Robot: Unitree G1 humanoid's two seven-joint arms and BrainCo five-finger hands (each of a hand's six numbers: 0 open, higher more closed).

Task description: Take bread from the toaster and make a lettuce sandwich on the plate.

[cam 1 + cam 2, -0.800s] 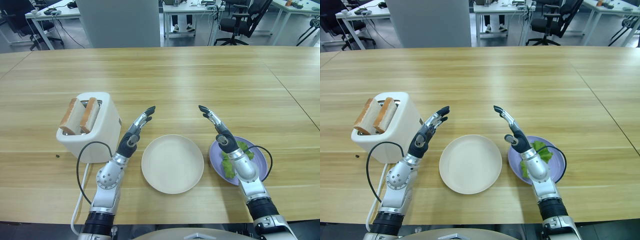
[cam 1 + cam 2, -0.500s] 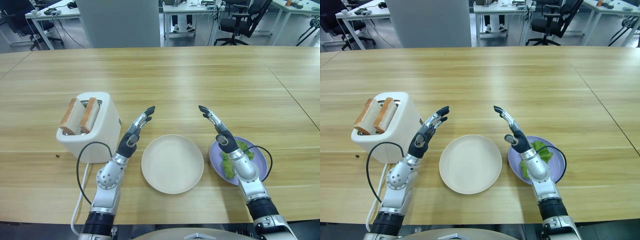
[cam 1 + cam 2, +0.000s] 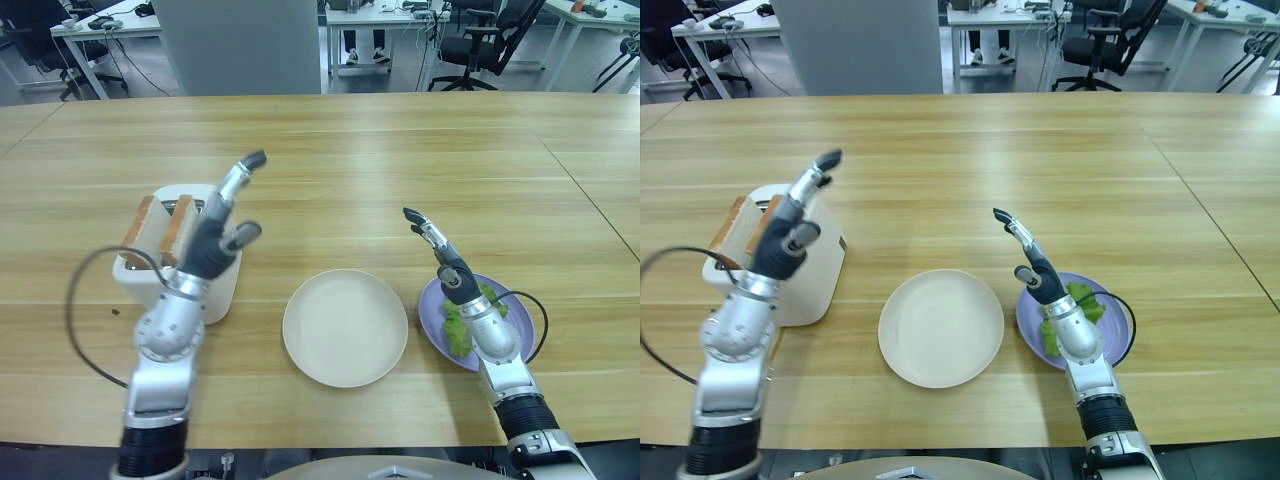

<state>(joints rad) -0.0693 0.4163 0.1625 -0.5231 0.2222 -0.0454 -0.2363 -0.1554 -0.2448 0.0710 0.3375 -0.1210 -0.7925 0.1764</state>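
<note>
2 bread slices [image 3: 160, 228] upright in the toaster [image 3: 825, 272], left hand [image 3: 215, 237] outstretched and empty just before it, plate [image 3: 345, 327] at centre, right hand [image 3: 452, 272] outstretched, empty, above lettuce [image 3: 458, 328] on a dish [image 3: 520, 322]

- The left hand [image 3: 788, 228] hung with fingers extended in front of the white toaster [image 3: 810, 285], just beside its two bread slices [image 3: 733, 228].
- A cream plate [image 3: 940, 330] lay between the toaster and a purple plate [image 3: 1122, 325] of lettuce [image 3: 1087, 301].
- The right hand [image 3: 1038, 268] hovered over the purple plate's left side, fingers straight.

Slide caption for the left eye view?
Open left robot hand at the toaster with bread slices; right robot hand by lettuce; plate between.
</note>
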